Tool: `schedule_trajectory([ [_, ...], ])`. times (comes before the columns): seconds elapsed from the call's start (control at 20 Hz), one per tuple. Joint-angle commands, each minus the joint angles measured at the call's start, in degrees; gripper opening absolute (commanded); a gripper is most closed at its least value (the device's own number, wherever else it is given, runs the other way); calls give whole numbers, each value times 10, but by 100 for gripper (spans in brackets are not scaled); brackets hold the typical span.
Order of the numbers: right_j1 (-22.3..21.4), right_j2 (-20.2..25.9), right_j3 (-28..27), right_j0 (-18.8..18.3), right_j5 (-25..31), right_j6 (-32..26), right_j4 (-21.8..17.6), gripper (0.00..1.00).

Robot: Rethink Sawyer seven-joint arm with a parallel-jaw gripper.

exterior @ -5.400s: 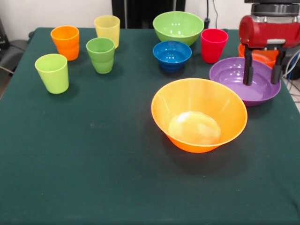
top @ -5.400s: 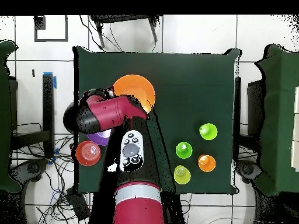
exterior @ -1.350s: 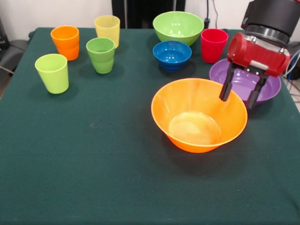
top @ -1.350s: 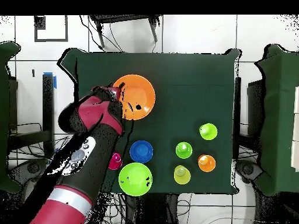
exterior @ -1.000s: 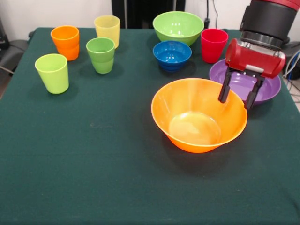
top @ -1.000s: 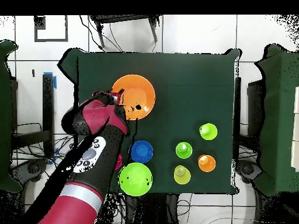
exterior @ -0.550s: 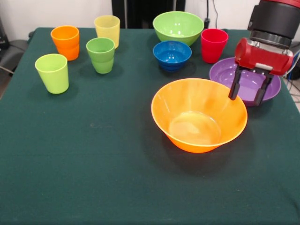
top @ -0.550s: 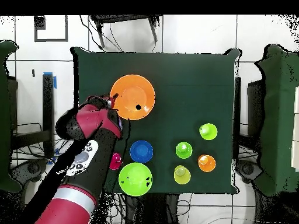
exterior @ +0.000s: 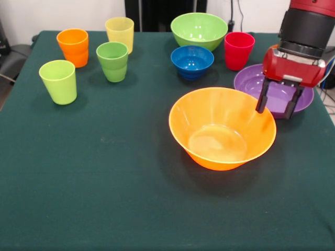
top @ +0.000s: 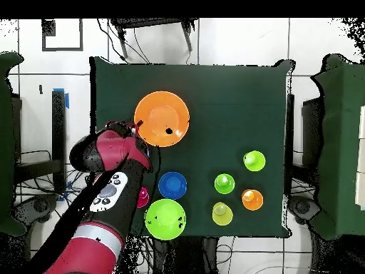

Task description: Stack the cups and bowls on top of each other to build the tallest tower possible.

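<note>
My gripper (exterior: 275, 111) is open and empty. It hangs over the right rim of the very large orange bowl (exterior: 222, 128), beside the large purple bowl. The light green bowl (exterior: 199, 29), the small blue bowl (exterior: 192, 60) and a red-pink cup (exterior: 238, 49) stand at the far side. Orange (exterior: 73, 47), pale yellow (exterior: 120, 32), green (exterior: 112, 61) and lime green (exterior: 58, 81) cups stand apart at the far left. The small red-orange bowl is hidden behind the arm. Nothing is stacked. In the overhead view the arm (top: 107, 193) covers the purple bowl, beside the orange bowl (top: 162, 118).
The dark green table cloth (exterior: 104, 183) is bare across the near half and the middle left. The table's right edge (exterior: 327, 112) runs close to the purple bowl, with cables beyond it.
My gripper has moved down, to low over the orange bowl's right rim. It stays open. No cup or bowl has moved.
</note>
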Motion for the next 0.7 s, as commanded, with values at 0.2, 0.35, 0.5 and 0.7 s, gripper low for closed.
schedule_trajectory([
  [0.2, 86, -14, -11, 57, -7, 126, 49, 100],
  [0.35, 92, -17, -11, 62, -14, 127, 59, 100],
  [0.5, 91, -8, -12, 55, -13, 118, 58, 100],
  [0.7, 101, -26, -17, 65, -19, 119, 63, 100],
])
